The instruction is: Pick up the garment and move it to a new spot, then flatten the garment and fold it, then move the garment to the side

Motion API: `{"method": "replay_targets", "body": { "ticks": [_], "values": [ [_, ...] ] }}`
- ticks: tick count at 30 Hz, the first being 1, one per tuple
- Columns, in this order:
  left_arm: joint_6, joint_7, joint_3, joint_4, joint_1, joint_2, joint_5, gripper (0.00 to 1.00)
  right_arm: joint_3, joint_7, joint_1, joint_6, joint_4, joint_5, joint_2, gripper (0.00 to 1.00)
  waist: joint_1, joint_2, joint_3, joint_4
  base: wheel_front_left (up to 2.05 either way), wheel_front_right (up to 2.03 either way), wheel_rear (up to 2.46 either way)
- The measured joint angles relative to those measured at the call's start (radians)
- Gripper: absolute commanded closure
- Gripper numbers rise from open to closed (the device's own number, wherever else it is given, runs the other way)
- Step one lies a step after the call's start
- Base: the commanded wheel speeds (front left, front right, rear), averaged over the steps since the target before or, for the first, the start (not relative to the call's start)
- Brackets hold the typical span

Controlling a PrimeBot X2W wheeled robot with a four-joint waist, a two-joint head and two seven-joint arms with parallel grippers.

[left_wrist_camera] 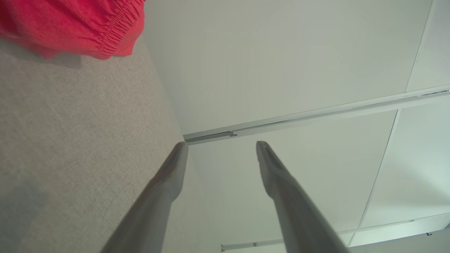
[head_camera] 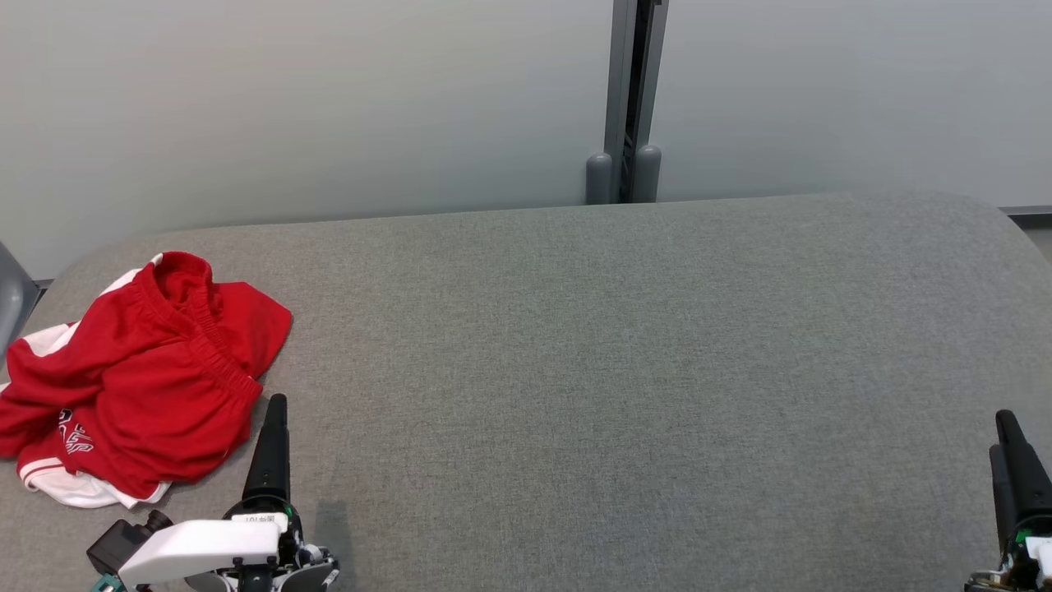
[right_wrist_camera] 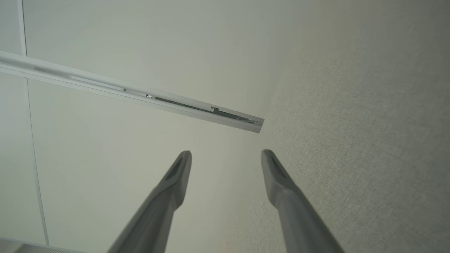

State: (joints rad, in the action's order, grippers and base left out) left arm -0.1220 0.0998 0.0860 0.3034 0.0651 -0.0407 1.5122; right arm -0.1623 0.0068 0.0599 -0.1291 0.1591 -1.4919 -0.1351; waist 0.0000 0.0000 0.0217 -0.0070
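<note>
Garment (head_camera: 140, 378) of red cloth with white trim lies crumpled in a loose heap at the far left of the grey fabric-covered table (head_camera: 616, 345), close to its rounded left edge, with an elastic waistband bunched across the top. I see my left gripper (left_wrist_camera: 219, 146) low over the table just beside the heap's near right edge, not touching it, its two dark fingers spread wide with nothing between them. My right gripper (right_wrist_camera: 226, 154) sits at the table's near right corner, well apart from the cloth, and its fingers are likewise parted and empty. Behind the table stand pale wall panels and a grey post (head_camera: 629, 99). I judge the pick-up has not yet begun. The main risk I see is pinching just the top fold: the layers are piled unevenly, so a shallow grasp could lift one flap and drag the rest. A low sideways approach could also shove the heap toward the nearby left edge, where it might slide off the table. With the other arm so far away, I would have no quick second grasp to save it.
</note>
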Motion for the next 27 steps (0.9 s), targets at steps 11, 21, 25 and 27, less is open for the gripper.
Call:
{"method": "replay_targets", "body": {
  "ticks": [11,21,25,27],
  "values": [
    [0.018,0.026,-0.052,-0.068,0.0,-0.001,-0.182,0.0,0.026,-0.044,-0.057,0.0,-0.067,0.334,0.006,0.0,0.0,0.0,0.01,0.006,0.0,0.0,0.0],
    [0.114,0.046,-0.006,-0.202,-0.021,-0.001,-0.41,0.0,0.108,-0.079,-0.085,0.0,-0.139,0.611,-0.01,0.0,0.0001,0.0,0.015,0.016,0.0,0.0,0.0],
    [0.164,0.053,0.02,-0.235,-0.024,-0.002,-0.491,0.0,0.124,-0.088,-0.093,0.0,-0.155,0.681,-0.013,0.0,0.0001,0.0,0.016,0.019,0.0,0.0,0.0],
    [0.193,0.056,0.04,-0.248,-0.03,-0.002,-0.55,0.0,0.136,-0.095,-0.093,0.0,-0.161,0.719,-0.013,0.0,0.0,0.0,0.017,0.022,0.0,0.0,0.0]
  ]
}}
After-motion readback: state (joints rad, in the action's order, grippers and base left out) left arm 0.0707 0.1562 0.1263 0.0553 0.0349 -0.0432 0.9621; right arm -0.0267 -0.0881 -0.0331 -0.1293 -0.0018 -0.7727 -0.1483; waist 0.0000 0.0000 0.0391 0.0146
